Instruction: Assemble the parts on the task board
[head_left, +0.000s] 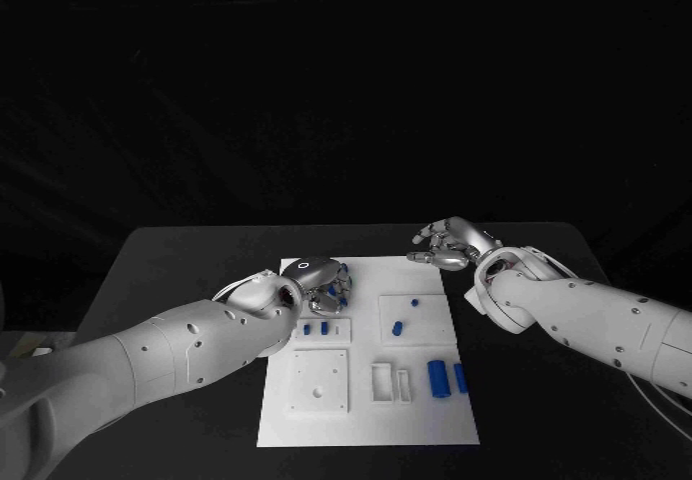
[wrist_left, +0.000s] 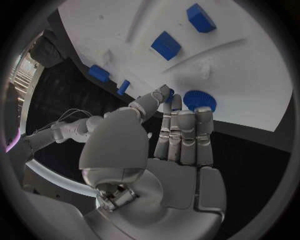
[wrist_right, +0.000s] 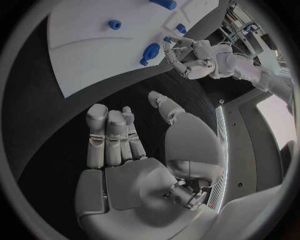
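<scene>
The white rectangular task board (head_left: 368, 350) lies in the lower middle of the head view on the black table (head_left: 173, 260), with small blue plastic parts scattered over it — two upright blue blocks (head_left: 446, 376) toward its lower right, a short blue peg (head_left: 397, 326) near the centre and a tiny blue stud (head_left: 414, 298) above it.

The silver many-fingered left hand (head_left: 320, 280) hovers over the board's upper left corner. In the left wrist view its fingers (wrist_left: 184, 130) reach out close together toward a round blue toothed gear (wrist_left: 200, 100) lying at the board's edge, fingertips at the gear, while the thumb tip meets a small blue piece (wrist_left: 167, 93) beside it. Whether that piece is actually pinched or merely touched cannot be told. The hand seems placed here to work the gear, probably the step in hand.

The silver right hand (head_left: 454, 245) waits just off the board's upper right corner, over bare table. In the right wrist view its fingers (wrist_right: 109, 137) are loosely extended and apart, holding nothing — likely kept clear so the left hand has room.
</scene>
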